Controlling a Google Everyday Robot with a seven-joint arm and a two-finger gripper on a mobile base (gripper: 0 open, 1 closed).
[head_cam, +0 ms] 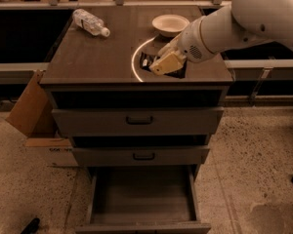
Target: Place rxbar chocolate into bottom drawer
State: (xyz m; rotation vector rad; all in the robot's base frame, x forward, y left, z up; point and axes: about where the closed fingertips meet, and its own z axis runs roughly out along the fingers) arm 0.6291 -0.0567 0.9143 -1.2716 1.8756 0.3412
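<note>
While the end effector (165, 62) is held low over the right front part of the bench (95, 57), the rxbar chocolate (146, 63) is seen largely covered by it. Whether the end effector is spread or pinching the bar cannot be told. Below the bench, the bottom drawer (144, 194) is pulled out and its flat grey inside is exposed; the top drawer (139, 121) and the middle drawer (144, 156) are partly open. A clear bottle (90, 22) is laid on its side at the bench's back-left corner, a white bowl (170, 24) is set at the bench's back, right of middle, and a cardboard box (31, 106) is propped against the bench's left side.
</note>
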